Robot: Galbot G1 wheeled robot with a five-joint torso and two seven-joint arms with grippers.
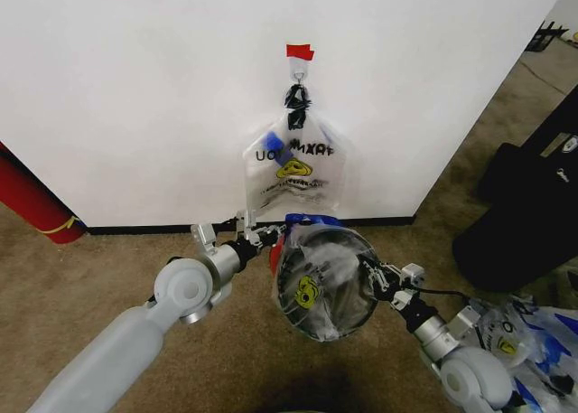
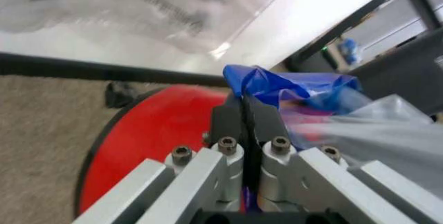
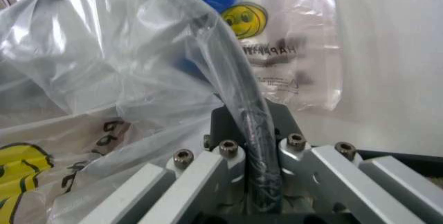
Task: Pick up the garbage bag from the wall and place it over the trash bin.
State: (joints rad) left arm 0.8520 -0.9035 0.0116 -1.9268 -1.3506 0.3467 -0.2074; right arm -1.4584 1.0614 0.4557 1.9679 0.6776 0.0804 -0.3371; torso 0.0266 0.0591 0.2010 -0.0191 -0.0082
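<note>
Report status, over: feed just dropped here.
Left gripper shut on garbage bag, blue handle. Right gripper clamps bag over trash bin rim. Bag draped across bin. Spare bag on wall hook; nothing blocking.

Clear garbage bag (image 1: pixel 321 282) with yellow smiley; black trash bin (image 3: pixel 239 92), red base.

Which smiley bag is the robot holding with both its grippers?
The garbage bag stretched over the trash bin, pinched by the left gripper and right gripper. Another bag hangs on the wall hook; more lie beside the robot.
</note>
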